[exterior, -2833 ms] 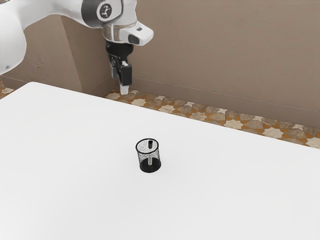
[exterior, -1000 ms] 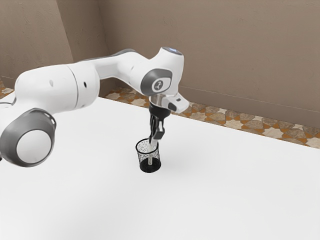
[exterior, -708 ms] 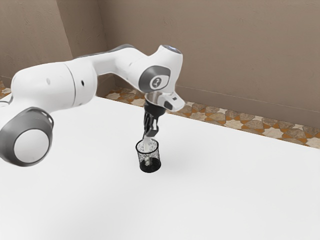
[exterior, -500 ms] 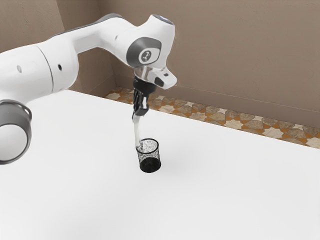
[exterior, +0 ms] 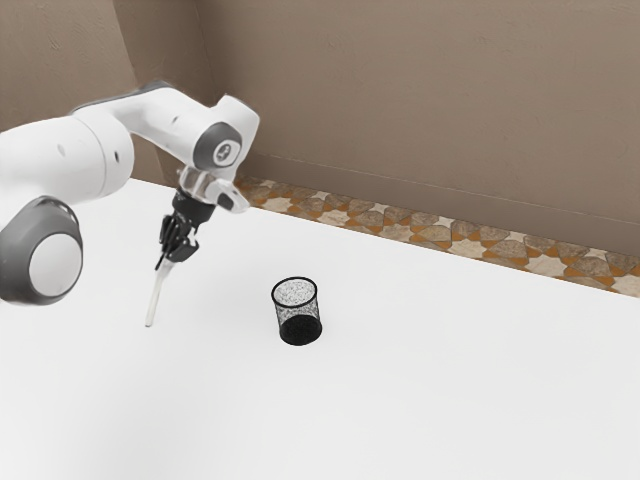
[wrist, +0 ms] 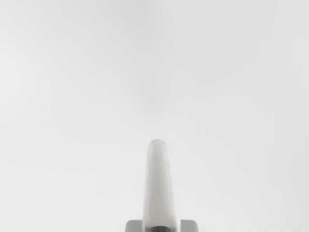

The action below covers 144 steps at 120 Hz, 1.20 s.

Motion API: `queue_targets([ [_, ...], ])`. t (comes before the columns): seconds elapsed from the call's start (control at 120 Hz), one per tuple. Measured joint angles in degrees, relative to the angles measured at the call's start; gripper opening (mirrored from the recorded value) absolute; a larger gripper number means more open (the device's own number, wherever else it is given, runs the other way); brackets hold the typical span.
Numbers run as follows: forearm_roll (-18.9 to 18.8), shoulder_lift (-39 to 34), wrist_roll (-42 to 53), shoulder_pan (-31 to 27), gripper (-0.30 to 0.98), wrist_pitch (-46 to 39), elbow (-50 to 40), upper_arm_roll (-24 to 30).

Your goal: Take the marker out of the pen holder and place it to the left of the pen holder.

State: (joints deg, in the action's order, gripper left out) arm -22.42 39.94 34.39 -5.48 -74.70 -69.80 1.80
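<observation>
Wrist view, nearest first: the gripper [exterior: 172, 262] has the marker [wrist: 159, 186] pinched between its fingertips, one on either side, and the marker's pale end points away toward the white table [wrist: 77, 96]. Seen from the exterior view, the marker slants down and toward the exterior view's left, fully out of the pen holder [exterior: 299, 331]; I cannot tell whether its tip touches the table. The black mesh pen holder stands upright, well apart, toward the exterior view's right. Farther off come the patterned floor [exterior: 430, 234] and brown wall [exterior: 430, 100].
</observation>
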Motion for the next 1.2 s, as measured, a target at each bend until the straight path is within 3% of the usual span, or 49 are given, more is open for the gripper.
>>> queue_targets([
  [0.217, 1.83, 0.46, 1.22, -0.26, 0.35, 0.26, -0.21, 0.94],
  [0.408, 4.7, -13.67, 1.87, -1.4, 0.55, -1.57, -6.51, 10.93],
  [0.517, 6.81, -18.93, 1.61, -8.83, 0.6, -3.53, -8.74, 21.34],
  [0.617, 7.86, -23.11, 1.01, -9.94, 0.64, -4.71, -8.56, 25.99],
  [0.9, 8.39, -24.42, -0.14, -9.03, 0.67, -6.06, -7.08, 30.21],
  [1.2, 7.94, -27.34, -0.82, -11.16, 0.68, -6.09, -5.47, 28.67],
])
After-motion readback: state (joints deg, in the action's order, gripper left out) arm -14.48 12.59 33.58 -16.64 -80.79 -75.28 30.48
